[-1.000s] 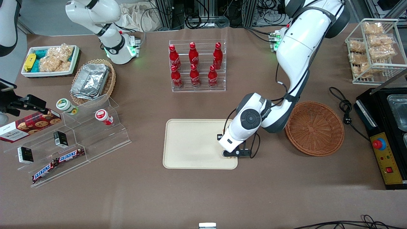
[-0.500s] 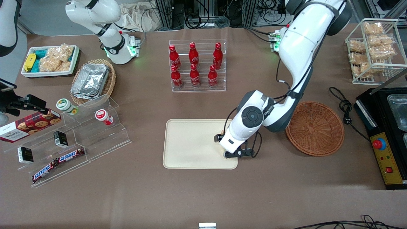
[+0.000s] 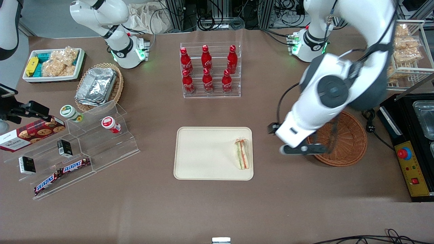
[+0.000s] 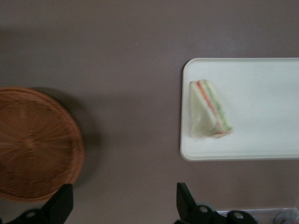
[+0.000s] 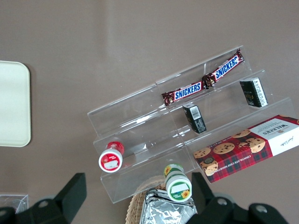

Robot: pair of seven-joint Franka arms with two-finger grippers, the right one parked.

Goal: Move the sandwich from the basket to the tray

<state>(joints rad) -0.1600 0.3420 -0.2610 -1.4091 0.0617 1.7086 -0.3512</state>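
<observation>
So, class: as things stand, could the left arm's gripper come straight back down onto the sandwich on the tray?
Probably yes. The sandwich lies alone at the tray's edge nearest the basket, with nothing over it. The gripper hangs open above bare table between basket and tray, holding nothing.

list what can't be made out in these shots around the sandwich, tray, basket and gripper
- Basket: in the front view the arm covers part of its rim; in the left wrist view the frame edge cuts it off.
- Tray: cut by the frame edge in the left wrist view.
- Sandwich: its wrap and filling detail are too small or blurred in both views.
- Gripper: open and empty, only fingertips show in the left wrist view; above the table between tray and basket.
</observation>
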